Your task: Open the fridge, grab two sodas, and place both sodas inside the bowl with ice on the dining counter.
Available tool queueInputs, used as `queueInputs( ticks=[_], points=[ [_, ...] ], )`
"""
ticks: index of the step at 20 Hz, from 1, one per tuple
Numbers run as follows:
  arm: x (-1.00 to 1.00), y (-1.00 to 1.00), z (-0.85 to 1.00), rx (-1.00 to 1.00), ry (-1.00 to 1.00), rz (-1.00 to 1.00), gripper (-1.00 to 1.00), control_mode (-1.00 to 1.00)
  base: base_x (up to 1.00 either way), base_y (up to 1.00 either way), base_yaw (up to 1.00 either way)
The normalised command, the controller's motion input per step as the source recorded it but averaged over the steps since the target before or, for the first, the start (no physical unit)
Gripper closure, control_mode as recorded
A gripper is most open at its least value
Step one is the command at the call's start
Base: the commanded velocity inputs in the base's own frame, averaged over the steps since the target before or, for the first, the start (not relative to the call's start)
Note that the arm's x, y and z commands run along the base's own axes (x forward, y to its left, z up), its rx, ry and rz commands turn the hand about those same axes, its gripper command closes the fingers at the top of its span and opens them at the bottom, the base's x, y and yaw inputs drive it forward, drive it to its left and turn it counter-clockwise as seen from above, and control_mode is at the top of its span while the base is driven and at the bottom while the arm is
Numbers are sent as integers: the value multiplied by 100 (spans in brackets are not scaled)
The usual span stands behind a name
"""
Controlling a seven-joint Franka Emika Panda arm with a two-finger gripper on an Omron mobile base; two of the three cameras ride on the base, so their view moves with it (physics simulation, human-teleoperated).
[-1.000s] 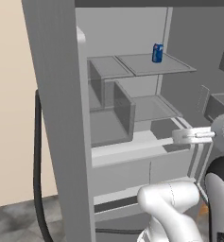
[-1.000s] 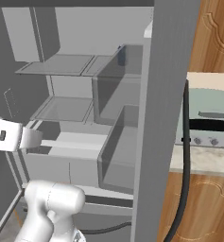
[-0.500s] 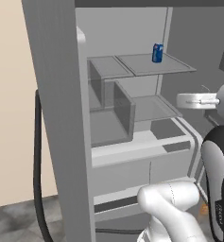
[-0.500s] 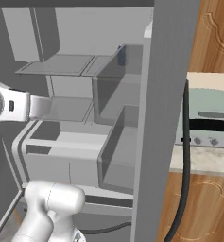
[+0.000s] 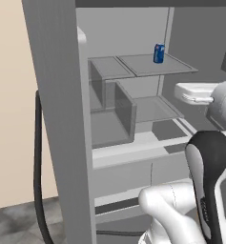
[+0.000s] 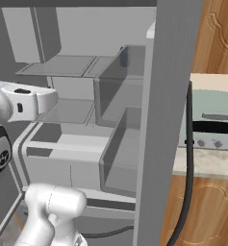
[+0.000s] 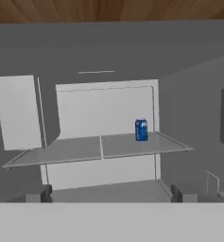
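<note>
Right, you're looking into the open fridge [image 5: 57, 119]: a blue soda can [image 7: 141, 130] is standing upright on the upper glass shelf [image 7: 75, 150], toward its right end. Your fingers [image 7: 38, 194] are spreading wide, holding nothing, well short of it.

grey fridge [image 5: 57, 95], blue soda can [image 5: 159, 53] (white markings), white arm [image 5: 200, 93]

The white arm rises from its base, bends at a dark elbow joint; the white hand reaches forward, level; the gripper [image 7: 106, 194] holds nothing; its fingers [image 7: 38, 194] stand wide apart.
</note>
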Motion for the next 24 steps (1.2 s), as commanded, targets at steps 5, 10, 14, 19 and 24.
queueInputs(
  ticks=[5,10,14,19,24],
  points=[
    [43,-12,11,0,-4,-2,-100,-100,0,0,0],
    [46,-19,9,0,0,0,-100,-100,0,0,0],
    [49,-23,6,0,0,0,-100,-100,0,0,0],
    [53,-19,3,0,0,0,-100,-100,0,0,0],
    [51,-16,1,0,3,0,-100,-100,0,0,0]
  ],
)
